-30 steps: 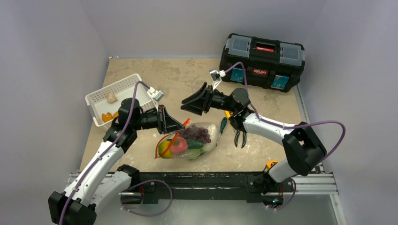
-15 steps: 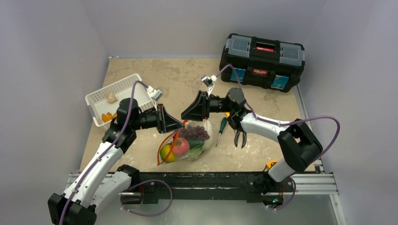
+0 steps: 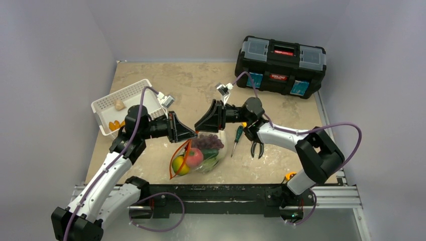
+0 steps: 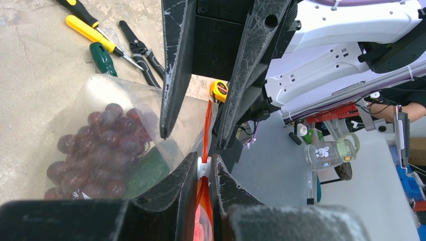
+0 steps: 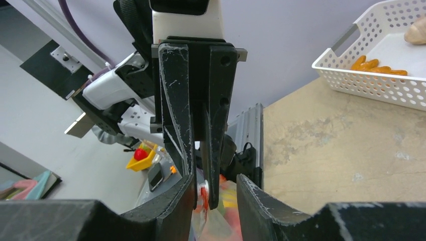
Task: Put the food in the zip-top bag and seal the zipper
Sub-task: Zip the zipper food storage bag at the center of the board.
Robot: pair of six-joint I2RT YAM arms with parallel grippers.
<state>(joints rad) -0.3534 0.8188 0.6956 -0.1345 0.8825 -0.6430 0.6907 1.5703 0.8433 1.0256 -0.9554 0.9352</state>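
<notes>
The zip-top bag is held up by its mouth at the table's near middle. It holds the grape bunch, peach, a yellow-green fruit and the cucumber. The orange-red zipper runs down its left edge. My left gripper is shut on the zipper's white slider. My right gripper is partly closed, still closing, and faces the left one tip to tip. Its fingers straddle the zipper strip just beyond the slider. Grapes and cucumber show through the plastic.
A white slotted basket with small items stands at the left. A black toolbox stands at the back right. A green screwdriver, a yellow screwdriver and pliers lie right of the bag. A yellow tape measure is near the right arm's base.
My right gripper has moved down and toward the near side to meet the left gripper at the bag's mouth. The bag has stayed in about the same place. The left gripper has barely moved.
</notes>
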